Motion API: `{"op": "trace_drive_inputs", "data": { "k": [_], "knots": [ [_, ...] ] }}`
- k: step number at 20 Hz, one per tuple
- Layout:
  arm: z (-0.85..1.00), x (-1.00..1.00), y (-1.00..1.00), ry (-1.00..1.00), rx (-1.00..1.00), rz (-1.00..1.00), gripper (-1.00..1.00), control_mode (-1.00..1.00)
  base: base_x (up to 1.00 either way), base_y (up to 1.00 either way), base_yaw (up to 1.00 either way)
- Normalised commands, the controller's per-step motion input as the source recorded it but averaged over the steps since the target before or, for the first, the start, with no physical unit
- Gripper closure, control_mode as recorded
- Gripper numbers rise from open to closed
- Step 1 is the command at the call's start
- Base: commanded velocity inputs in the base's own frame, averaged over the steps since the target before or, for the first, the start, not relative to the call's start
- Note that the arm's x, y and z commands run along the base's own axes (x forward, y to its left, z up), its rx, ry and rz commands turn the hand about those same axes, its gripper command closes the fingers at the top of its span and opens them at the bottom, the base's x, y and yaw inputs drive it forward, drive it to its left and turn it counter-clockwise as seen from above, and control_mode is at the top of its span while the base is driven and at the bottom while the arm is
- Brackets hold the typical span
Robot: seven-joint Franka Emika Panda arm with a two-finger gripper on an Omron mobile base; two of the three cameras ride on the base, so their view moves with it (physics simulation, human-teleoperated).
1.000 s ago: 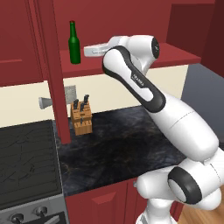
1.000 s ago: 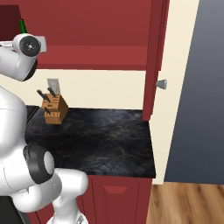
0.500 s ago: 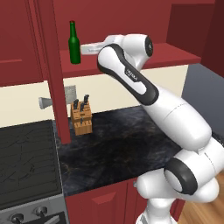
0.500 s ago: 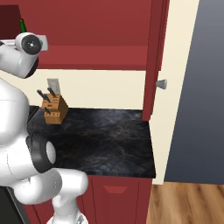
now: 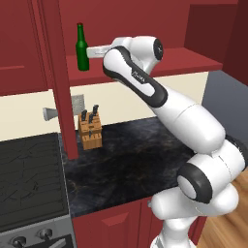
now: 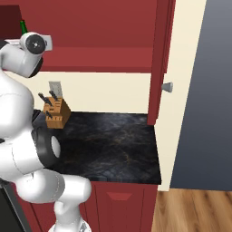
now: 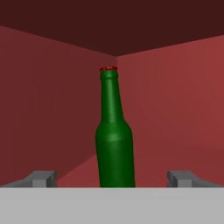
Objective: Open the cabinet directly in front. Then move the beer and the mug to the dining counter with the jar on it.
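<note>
On the red inner shelf (image 5: 193, 60) of the open cabinet (image 6: 90, 27), the beer (image 5: 82, 47) stands upright, its long axis vertical and its neck pointing straight up toward the cabinet's ceiling. It is a slim dark-green glass bottle with a long tapering neck and a small red cap; in the hand view the beer (image 7: 114, 135) sits in front of the back corner where 2 red inner walls meet.

The gripper (image 7: 111, 177) faces the bottle level with its upper body, and its 2 fingers (image 7: 43, 177) are spread wide, 1 on each side of the bottle with clear gaps to the glass, so they hold nothing. From the left base view the hand reaches in from the bottle's right, its tip just beside the bottle's body.

The left cabinet door (image 5: 58, 77) hangs swung out, seen edge-on, with a round silver knob (image 5: 48, 114) near its lower end; the right door (image 6: 158, 63) is also open and carries its own knob (image 6: 167, 87). Below the shelf, a wooden knife block (image 5: 90, 131) with dark handles stands on the black worktop (image 5: 126, 164), against the cream wall. A stove top (image 5: 29, 179) lies to the left of the worktop. Nothing stands between the fingers and the bottle.
</note>
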Motion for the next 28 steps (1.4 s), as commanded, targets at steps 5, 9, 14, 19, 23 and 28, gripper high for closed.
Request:
{"op": "trace_drive_inputs", "data": {
  "k": [5, 9, 14, 19, 23, 28],
  "knots": [
    [0.00, 0.25, 0.09, 0.00, 0.00, -0.04, -1.00, -1.00, 0.00, 0.00, 0.00],
    [0.00, 0.15, 0.07, 0.00, 0.00, -0.04, -1.00, -1.00, 0.00, 0.00, 0.00],
    [0.00, 0.15, 0.15, 0.00, -0.01, -0.05, -1.00, -1.00, 0.00, 0.00, 0.00],
    [0.00, 0.18, 0.15, 0.00, 0.00, -0.05, -1.00, -1.00, 0.00, 0.00, 0.00],
    [0.00, 0.23, 0.12, 0.00, 0.00, -0.05, -1.00, -1.00, 0.00, 0.00, 0.00],
    [0.00, 0.22, 0.12, 0.00, 0.00, -0.05, -1.00, -1.00, 0.00, 0.00, 0.00]
  ]
}}
